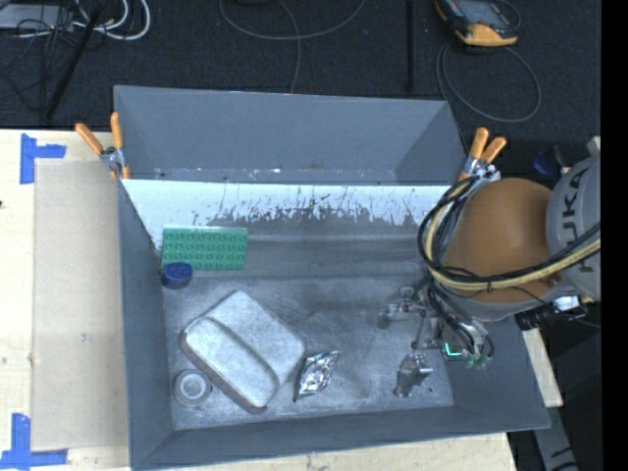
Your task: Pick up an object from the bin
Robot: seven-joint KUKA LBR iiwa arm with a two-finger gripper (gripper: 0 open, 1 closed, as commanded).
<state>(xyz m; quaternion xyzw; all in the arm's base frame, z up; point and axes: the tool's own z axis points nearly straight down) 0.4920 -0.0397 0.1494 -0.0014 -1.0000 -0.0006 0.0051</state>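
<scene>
My gripper point(403, 347) hangs low over the right part of the bin floor, its two fingers spread apart, open, with bare floor between them. A crumpled silver foil packet point(316, 373) lies a short way to its left, near the front wall, apart from the fingers. Further left a flat grey oblong case with rounded corners point(240, 348) rests tilted on the floor.
A small clear ring point(192, 388) sits in the front left corner beside the case. At the back left a green studded plate point(204, 248) leans by the wall, with a blue cap point(177, 276) just below it. The arm's orange cover and cables overhang the right wall.
</scene>
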